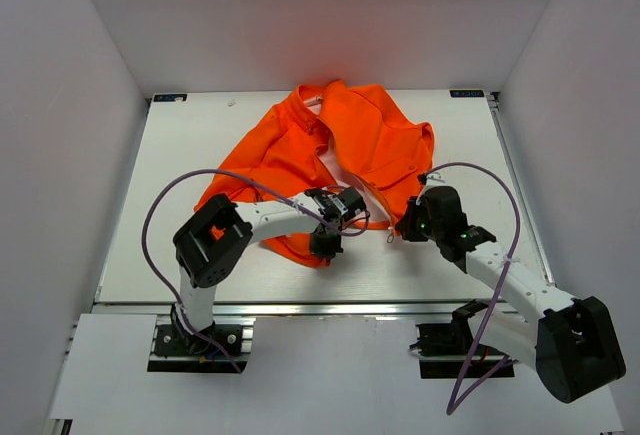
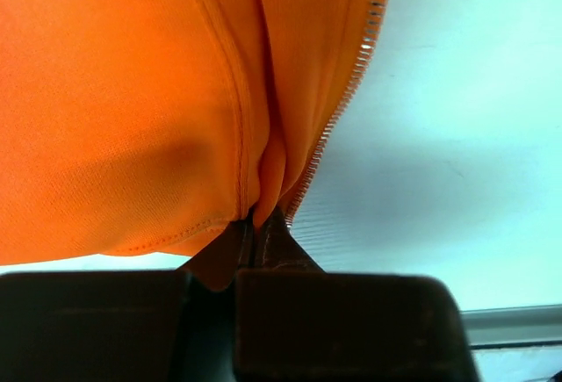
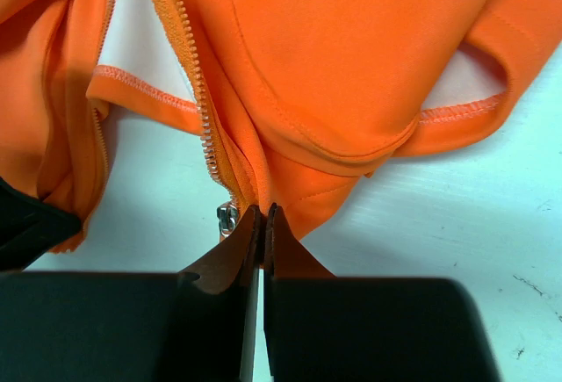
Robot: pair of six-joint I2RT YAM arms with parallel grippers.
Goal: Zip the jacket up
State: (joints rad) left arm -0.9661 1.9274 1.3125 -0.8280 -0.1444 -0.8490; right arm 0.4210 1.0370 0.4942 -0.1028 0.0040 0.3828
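The bright orange jacket [image 1: 345,150] lies open and rumpled on the white table, collar toward the back. My left gripper [image 1: 327,238] is shut on the bottom hem of the jacket's left front panel [image 2: 132,136], right beside its zipper teeth [image 2: 338,118]. My right gripper [image 1: 405,227] is shut on the bottom corner of the right front panel [image 3: 334,75], next to its zipper teeth [image 3: 189,66] and the small metal slider [image 3: 227,218]. The two front edges are apart, with pale lining [image 3: 127,35] showing between them.
The white table [image 1: 180,145] is enclosed by white walls on three sides. A metal rail [image 1: 320,307] runs along the near edge by the arm bases. Purple cables [image 1: 150,215] loop over both arms. The left gripper's dark body [image 3: 26,224] shows in the right wrist view.
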